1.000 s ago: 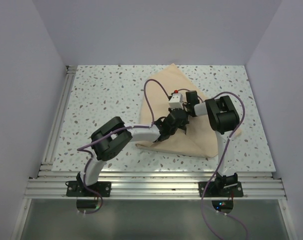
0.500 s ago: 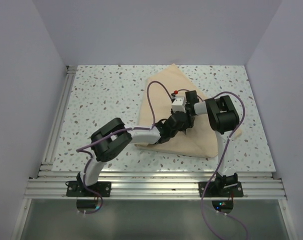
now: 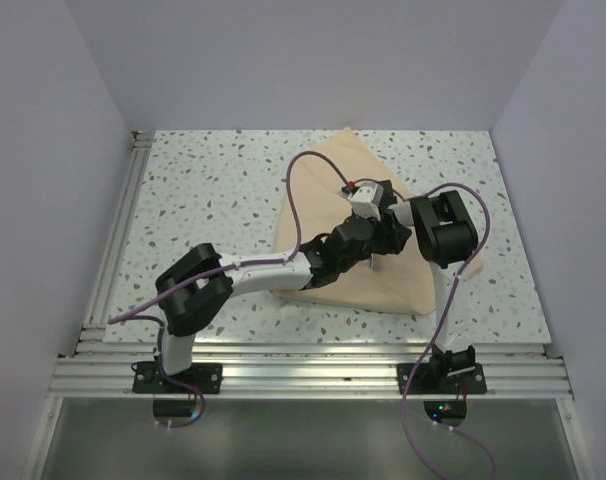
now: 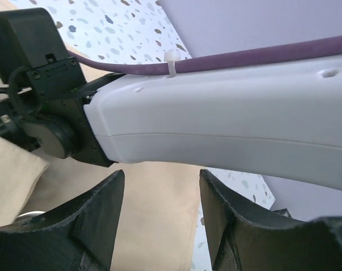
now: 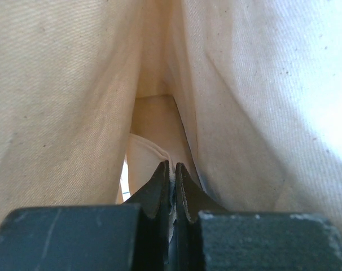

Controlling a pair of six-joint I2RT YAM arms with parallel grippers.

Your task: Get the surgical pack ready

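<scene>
Overhead view of a speckled white desk (image 3: 213,190) walled in by plain pale panels, with an aluminium rail (image 3: 111,250) along its left edge. A tan cloth (image 3: 403,285) lies right of centre on the desk, folded into an uneven wedge. Its narrow tip points to the far edge and its broad side faces the arm bases, so the long axis runs far to near, leaning slightly right.

Both arms meet over the middle of the cloth and hide that part from above. A purple cable (image 3: 293,200) loops up over the left arm and arches above the cloth.

From the left wrist, the left pincer (image 4: 161,183) has its two black fingers (image 4: 97,220) spread well apart with nothing between them, only cloth beyond. The right arm's white link (image 4: 227,130) crosses close in front of it, with a purple cable (image 4: 261,53) zip-tied along the top.

From the right wrist, the right pincer (image 5: 170,169) is closed, its jaws pressed onto a thin pale fold of the cloth. Draped cloth fills the view on both sides, blocking sight of anything underneath.
</scene>
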